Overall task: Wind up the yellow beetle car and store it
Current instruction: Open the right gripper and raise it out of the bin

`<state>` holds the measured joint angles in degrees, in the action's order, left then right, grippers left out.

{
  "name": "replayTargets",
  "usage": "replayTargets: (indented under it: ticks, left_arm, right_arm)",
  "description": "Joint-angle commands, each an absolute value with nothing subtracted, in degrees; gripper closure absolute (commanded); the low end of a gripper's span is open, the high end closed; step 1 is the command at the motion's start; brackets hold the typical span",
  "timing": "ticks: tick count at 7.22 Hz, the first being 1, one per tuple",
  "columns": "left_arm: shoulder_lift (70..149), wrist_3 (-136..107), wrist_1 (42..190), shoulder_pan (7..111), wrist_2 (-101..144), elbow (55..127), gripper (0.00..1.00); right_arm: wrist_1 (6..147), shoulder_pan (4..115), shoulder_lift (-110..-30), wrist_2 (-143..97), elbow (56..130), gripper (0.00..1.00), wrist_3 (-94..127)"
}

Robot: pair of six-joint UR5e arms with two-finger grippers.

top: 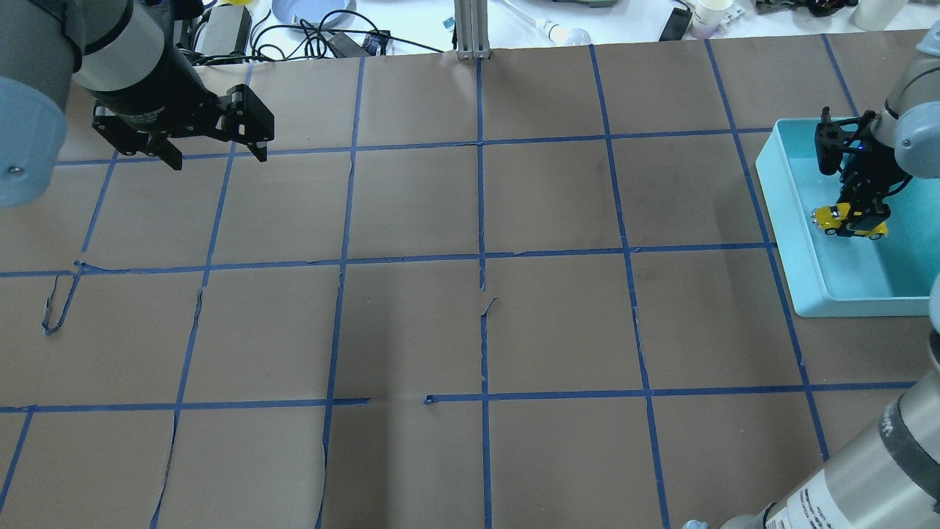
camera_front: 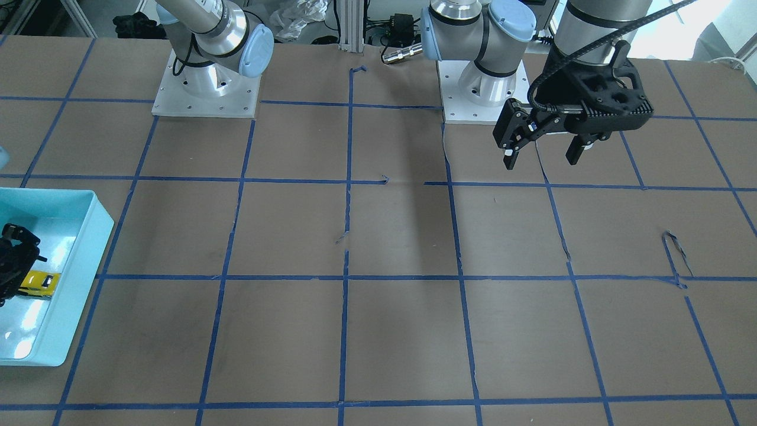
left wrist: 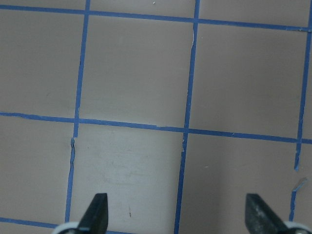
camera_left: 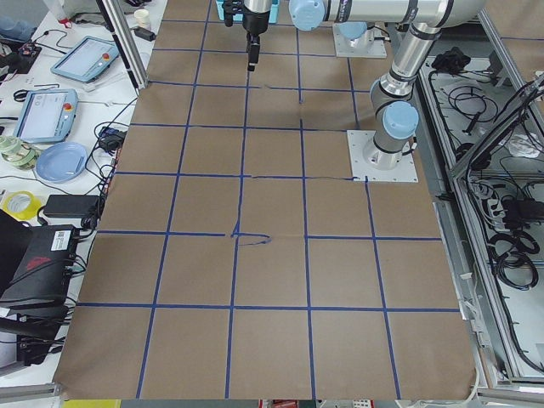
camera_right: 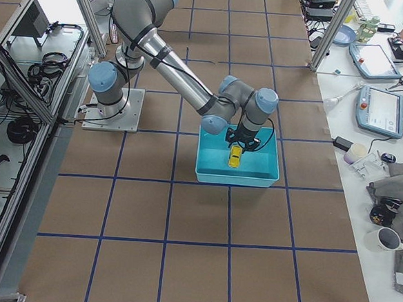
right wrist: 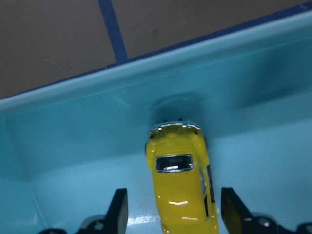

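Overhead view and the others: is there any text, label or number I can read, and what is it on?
The white label on the right arm: printed lines, too blurred to read.
The pendant screens: too small to read.
The yellow beetle car and the teal bin: no markings show.

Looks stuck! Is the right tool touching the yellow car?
Apart. Right wrist view shows tray floor between the yellow car and both fingers of the right tool.
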<state>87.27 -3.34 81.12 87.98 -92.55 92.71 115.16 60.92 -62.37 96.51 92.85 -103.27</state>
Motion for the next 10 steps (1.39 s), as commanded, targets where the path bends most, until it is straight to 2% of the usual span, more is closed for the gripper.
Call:
replayTargets:
  ticks: [1,4,5,6,9,10]
  left_arm:
    - [87.3,-3.3,81.1,87.9,-92.5,92.7,0.0]
    - [87.3,-3.3,81.0,88.0,-92.5,92.8,0.0]
    - [87.2,-3.3,81.1,87.9,-92.7,92.7,0.0]
    - [87.2,-3.3,81.1,87.8,-92.6,92.6,0.0]
    - [87.1,-3.3,81.1,87.9,-92.6,92.8,0.0]
    - [87.1,-3.3,81.1,87.9,-92.7,92.8,0.0]
  right_arm:
    - [114.2,60.9,-68.3,95.4,92.2,0.0,-100.4]
    - [101.0,62.3,-81.0,95.1,91.6,0.01,-66.5]
    - [99.6,66.0,-83.6,93.6,91.5,0.0,-52.0]
    - [98.9,70.3,-84.7,91.6,90.9,0.0,-34.4]
    - [96.4,84.5,-86.2,91.4,90.4,0.0,-9.3]
    - [96.9,84.2,-86.7,91.5,90.6,0.0,-7.8]
